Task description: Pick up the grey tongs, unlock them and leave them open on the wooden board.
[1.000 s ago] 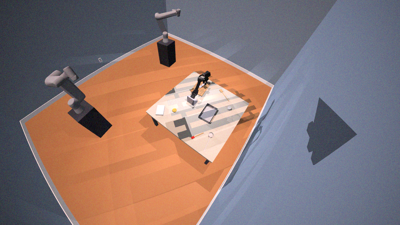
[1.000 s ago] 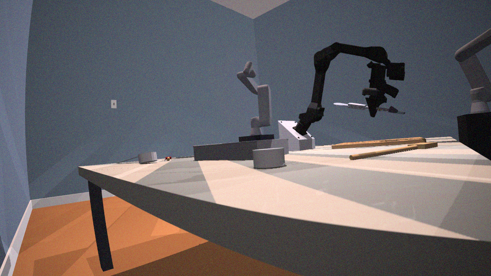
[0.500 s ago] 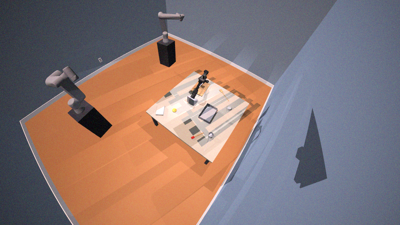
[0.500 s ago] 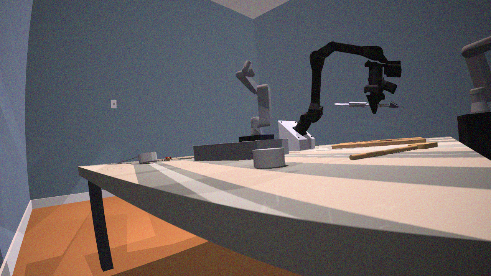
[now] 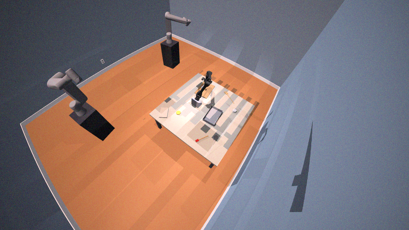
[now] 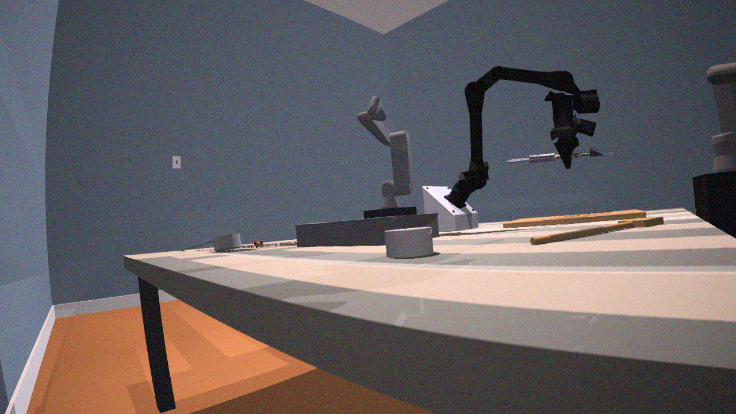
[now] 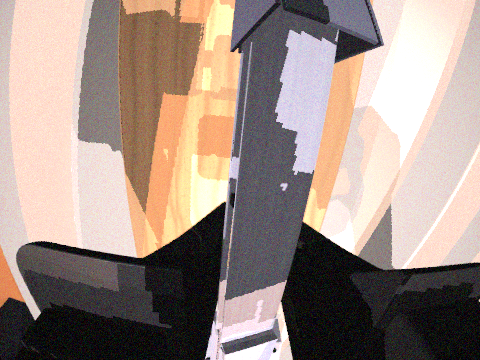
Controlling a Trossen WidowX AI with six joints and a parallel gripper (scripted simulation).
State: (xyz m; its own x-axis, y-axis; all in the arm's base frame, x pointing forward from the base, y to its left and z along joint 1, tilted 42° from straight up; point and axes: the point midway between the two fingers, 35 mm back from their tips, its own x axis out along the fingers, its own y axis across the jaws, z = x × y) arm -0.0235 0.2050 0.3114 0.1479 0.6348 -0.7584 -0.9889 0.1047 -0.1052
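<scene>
My gripper [image 6: 567, 163] [image 7: 250, 212] points down and is shut on the grey tongs [image 6: 541, 157] [image 7: 280, 150]. It holds them in the air above the wooden board [image 5: 210, 93] [image 6: 576, 219] [image 7: 175, 115]. The tongs lie nearly level across the fingers, with the tapered end a little lower on the left in the exterior view. The dark end with the ring is on the right there. The arms of the tongs look closed together. The roasting tin [image 5: 212, 115] [image 6: 360, 231] stands on the table, away from the board. The lock's state cannot be made out.
A wooden long-handled tool [image 5: 229, 97] [image 6: 581, 234] lies beside the board. A round grey tub [image 5: 234, 110] [image 6: 409, 241] stands beyond the tin. A red-headed tool [image 5: 202, 139] and a yellow disc [image 5: 178, 112] lie farther off. My arm's base is fixed to a white wedge [image 6: 447, 213].
</scene>
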